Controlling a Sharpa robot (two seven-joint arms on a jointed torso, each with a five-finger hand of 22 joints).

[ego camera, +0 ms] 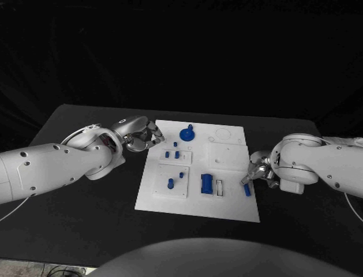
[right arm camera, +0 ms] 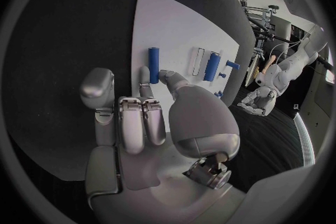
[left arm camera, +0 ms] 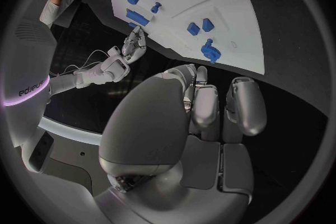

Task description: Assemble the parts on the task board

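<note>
L hand (ego camera: 141, 137) is seen at board (ego camera: 231, 202) top-left edge, fingers curled, nothing held. R hand (ego camera: 257, 172) is placed by blue rod (ego camera: 247, 190) near right edge, fingers most likely closed on it.

Left arm (ego camera: 40, 167) entering from the left, bent inward, white casing broad across the forearm. Left hand (ego camera: 139, 135) at the arm's tip, fingers (left arm camera: 210, 103) curled in toward the palm with nothing visibly between them. Right arm (ego camera: 331, 164) entering from the right, elbow bulging, wrist turned down. Right hand (ego camera: 258, 170) hanging low at the wrist, fingers (right arm camera: 133, 123) side by side and bent, thumb set apart; the blue rod is most likely pinched.
</note>
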